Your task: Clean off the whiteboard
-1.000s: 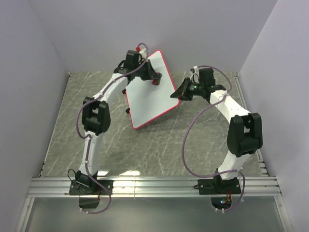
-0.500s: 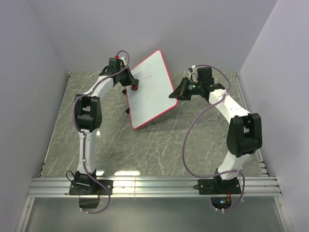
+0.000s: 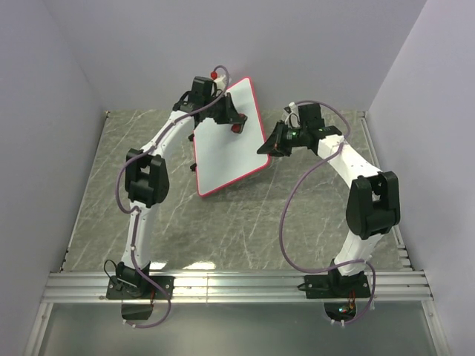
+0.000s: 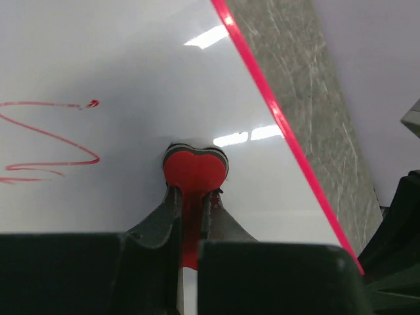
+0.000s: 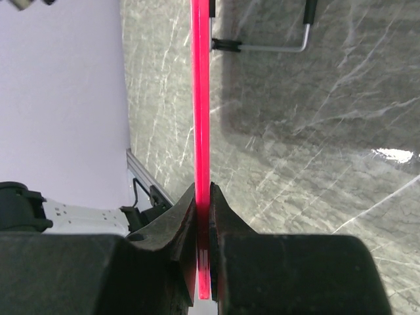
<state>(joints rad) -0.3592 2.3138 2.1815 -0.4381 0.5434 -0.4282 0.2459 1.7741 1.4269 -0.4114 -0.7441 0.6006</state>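
Observation:
The whiteboard (image 3: pixel 226 144), white with a thin red rim, is tilted up off the table at the back middle. My right gripper (image 3: pixel 266 146) is shut on its right edge; the right wrist view shows the red rim (image 5: pixel 201 98) edge-on between the jaws. My left gripper (image 3: pixel 236 122) is shut on a small red eraser (image 4: pixel 195 172) pressed flat against the board's white face (image 4: pixel 131 59). A red scribble (image 4: pixel 46 141) lies on the board to the left of the eraser.
The grey marble table (image 3: pixel 245 222) runs under the board. The board's black feet and wire stand (image 5: pixel 262 46) hang free above it. Lavender walls close in at the back and both sides. A metal rail (image 3: pixel 237 285) carries the arm bases in front.
My left gripper with the eraser swept left across the board, then came back right to the board's upper part. The board tilted a little more upright; my right gripper kept its hold.

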